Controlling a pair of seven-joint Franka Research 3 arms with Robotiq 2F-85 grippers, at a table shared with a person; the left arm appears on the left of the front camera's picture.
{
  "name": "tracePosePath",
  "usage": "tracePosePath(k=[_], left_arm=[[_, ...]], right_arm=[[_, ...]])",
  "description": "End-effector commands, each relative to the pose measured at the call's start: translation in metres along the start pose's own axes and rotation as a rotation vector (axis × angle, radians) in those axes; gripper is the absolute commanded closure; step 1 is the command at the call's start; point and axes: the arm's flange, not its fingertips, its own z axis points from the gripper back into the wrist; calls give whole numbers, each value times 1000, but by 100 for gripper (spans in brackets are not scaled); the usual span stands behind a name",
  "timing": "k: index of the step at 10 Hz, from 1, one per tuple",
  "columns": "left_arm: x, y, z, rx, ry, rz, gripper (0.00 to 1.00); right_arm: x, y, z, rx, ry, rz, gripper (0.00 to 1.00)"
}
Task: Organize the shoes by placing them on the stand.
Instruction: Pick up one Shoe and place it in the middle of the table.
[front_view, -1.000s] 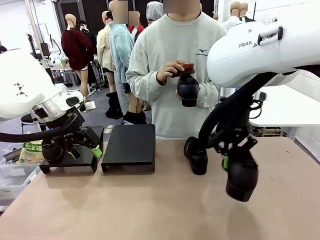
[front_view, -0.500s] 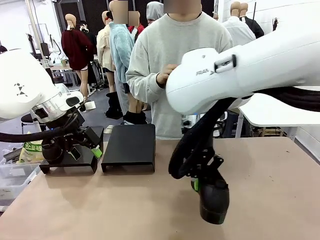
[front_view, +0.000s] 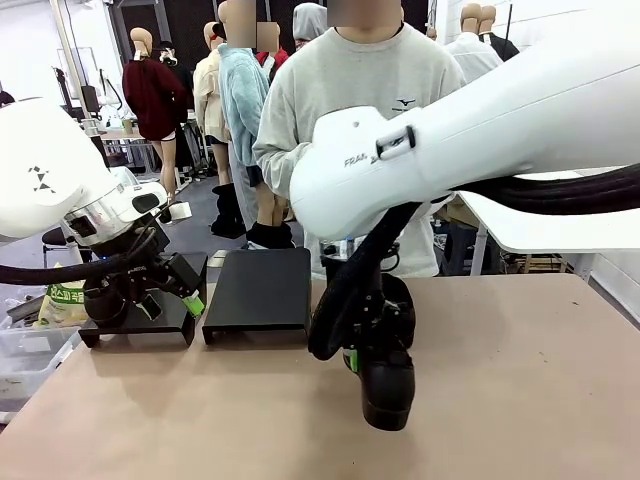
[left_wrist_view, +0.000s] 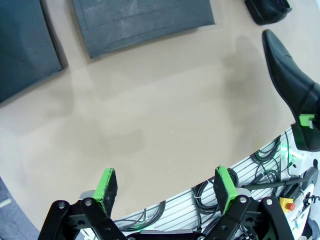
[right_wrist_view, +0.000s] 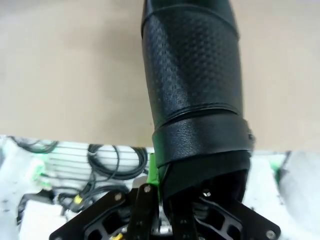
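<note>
Front view, lower centre: right tool (front_view: 352, 358) clamped on a shoe (front_view: 388, 388), held roughly level above the counter (front_view: 550, 380), probably for carrying toward the stand (front_view: 258, 290), centre left. Left tool (left_wrist_view: 166, 185) spread wide, holding nothing.

We see one glossy black shoe (front_view: 388, 385) held roughly level, gripped at its heel, right of the black stand (front_view: 258, 290); a second shoe (left_wrist_view: 267, 10) lies on the desk (left_wrist_view: 150, 115), also right of the stand.

The person's torso (front_view: 370, 70) half behind the right arm (front_view: 480, 120); second shoe (left_wrist_view: 267, 10) partly behind the right tool.
</note>
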Motion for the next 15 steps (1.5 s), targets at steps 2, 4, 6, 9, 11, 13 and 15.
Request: tracePosePath(k=[2,4,6,9,11,13,15], left_arm=[[-1,3,-2,-2,-15,-8,0],[-1,3,-2,-2,-15,-8,0],[-1,3,-2,-2,-15,-8,0],[-1,3,-2,-2,-15,-8,0],[-1,3,-2,-2,-15,-8,0],[-1,3,-2,-2,-15,-8,0],[-1,3,-2,-2,-15,-8,0]], right_arm=[[30,20,-14,-17,-8,-14,100],[36,31,-27,-24,26,-13,100],[46,38,-44,-15,99,-26,98],[50,41,-56,-10,156,-31,57],[53,33,-54,32,163,-58,24],[49,23,-45,57,138,-76,0],[39,13,-33,93,104,-85,0]])
